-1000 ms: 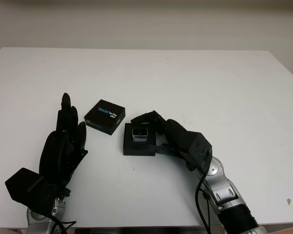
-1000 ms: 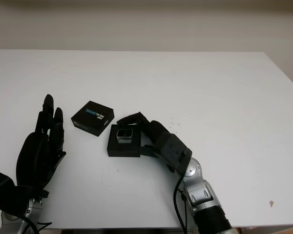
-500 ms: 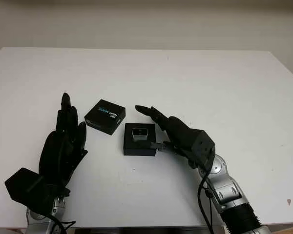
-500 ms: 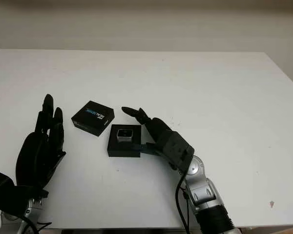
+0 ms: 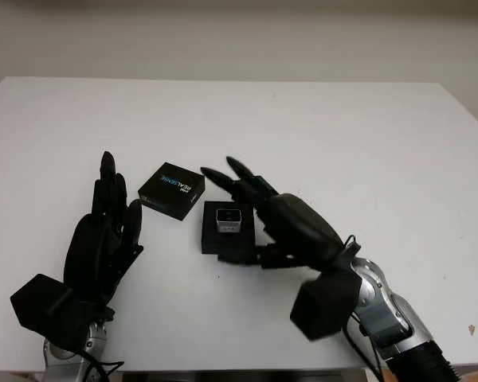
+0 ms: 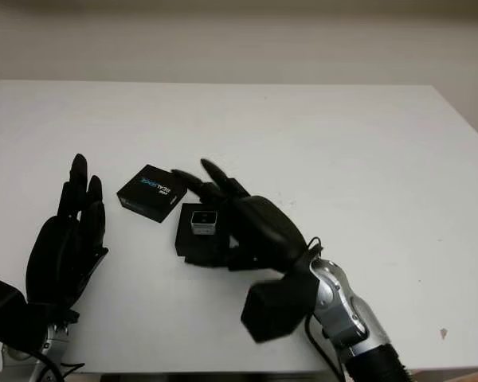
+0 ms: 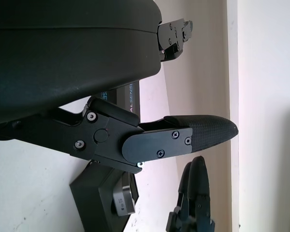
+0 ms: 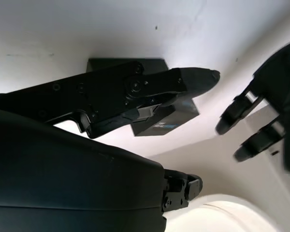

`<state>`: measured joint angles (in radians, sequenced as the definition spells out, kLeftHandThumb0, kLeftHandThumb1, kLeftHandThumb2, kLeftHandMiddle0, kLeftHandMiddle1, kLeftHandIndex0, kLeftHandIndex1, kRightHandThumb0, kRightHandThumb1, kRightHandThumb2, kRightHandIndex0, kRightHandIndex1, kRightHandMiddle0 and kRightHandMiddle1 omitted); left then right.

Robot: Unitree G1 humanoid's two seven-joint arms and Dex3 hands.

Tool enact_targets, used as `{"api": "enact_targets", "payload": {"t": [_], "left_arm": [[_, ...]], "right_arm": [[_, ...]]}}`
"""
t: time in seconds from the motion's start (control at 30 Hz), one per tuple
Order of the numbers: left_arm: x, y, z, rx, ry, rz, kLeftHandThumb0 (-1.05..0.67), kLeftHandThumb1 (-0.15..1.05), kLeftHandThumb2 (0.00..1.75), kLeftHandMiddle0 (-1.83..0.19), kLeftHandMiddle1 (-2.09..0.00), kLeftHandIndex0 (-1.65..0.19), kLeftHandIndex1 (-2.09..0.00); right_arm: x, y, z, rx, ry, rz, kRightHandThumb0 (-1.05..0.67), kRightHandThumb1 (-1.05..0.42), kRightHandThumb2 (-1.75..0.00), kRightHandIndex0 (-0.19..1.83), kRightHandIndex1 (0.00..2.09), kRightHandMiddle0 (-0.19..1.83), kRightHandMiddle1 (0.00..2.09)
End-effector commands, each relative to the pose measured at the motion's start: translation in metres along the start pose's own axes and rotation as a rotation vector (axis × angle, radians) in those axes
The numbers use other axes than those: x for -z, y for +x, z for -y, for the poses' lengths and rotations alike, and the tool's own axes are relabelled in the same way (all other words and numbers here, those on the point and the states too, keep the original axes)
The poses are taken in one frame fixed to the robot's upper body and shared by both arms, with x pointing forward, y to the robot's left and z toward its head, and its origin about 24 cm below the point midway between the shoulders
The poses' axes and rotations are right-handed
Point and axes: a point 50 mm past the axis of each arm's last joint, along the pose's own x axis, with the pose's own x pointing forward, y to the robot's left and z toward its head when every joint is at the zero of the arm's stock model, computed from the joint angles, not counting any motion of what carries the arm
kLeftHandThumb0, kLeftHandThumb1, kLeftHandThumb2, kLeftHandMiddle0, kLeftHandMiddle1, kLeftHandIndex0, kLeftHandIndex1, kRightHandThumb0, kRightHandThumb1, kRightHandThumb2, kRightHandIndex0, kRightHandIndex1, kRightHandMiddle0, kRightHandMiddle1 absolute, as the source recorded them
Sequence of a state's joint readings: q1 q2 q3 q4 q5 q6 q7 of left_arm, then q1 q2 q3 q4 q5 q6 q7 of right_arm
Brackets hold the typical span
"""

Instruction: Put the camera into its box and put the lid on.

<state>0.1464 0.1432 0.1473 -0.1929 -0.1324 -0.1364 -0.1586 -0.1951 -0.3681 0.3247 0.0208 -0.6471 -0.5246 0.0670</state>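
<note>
Surface (image 5: 366,143) was white, matte, rectangular, spanning nearly full width of head views. Far edge ran straight below wall (image 5: 239,36); far right corner tapered inward. Wall behind was plain, pale beige-grey, unbroken. Narrow shadow band ran along top of head views, well above where surface met wall. Light was soft, even, with faint shadows on white top. Small dark speck (image 5: 472,327) marked surface near right front edge. Strip of darker floor or gap showed along near edge at bottom.
</note>
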Motion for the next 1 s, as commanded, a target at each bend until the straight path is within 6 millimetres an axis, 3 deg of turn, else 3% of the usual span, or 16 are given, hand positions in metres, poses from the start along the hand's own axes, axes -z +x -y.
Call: {"api": "enact_targets", "payload": {"t": [0.0,0.13,0.5,0.97], "left_arm": [[-0.002,0.0,0.002,0.002,-0.002,0.018,-0.8,1.05,0.56,0.19,0.0,0.19,0.0],[-0.003,0.0,0.002,0.002,-0.011,0.021,-0.8,1.05,0.56,0.19,0.0,0.19,0.0],[-0.004,-0.001,0.001,0.0,-0.003,0.018,-0.8,1.05,0.55,0.19,0.0,0.19,0.0],[-0.005,-0.003,0.005,-0.01,-0.008,0.015,-0.81,1.05,0.54,0.19,0.0,0.19,0.0]], "right_arm": [[-0.005,-0.002,-0.001,-0.005,-0.059,0.039,-0.76,-1.05,-0.36,-0.07,0.07,-0.09,0.16],[-0.006,-0.003,-0.004,-0.038,-0.137,0.055,-0.79,-1.05,-0.43,-0.11,0.05,-0.11,0.13],[0.0,0.0,-0.012,-0.149,-0.2,0.005,-0.83,-1.05,-0.44,-0.15,0.04,-0.13,0.08],[0.002,0.003,-0.016,-0.421,0.19,-0.072,-0.77,-1.05,-0.36,-0.17,0.04,-0.16,0.05]]}}
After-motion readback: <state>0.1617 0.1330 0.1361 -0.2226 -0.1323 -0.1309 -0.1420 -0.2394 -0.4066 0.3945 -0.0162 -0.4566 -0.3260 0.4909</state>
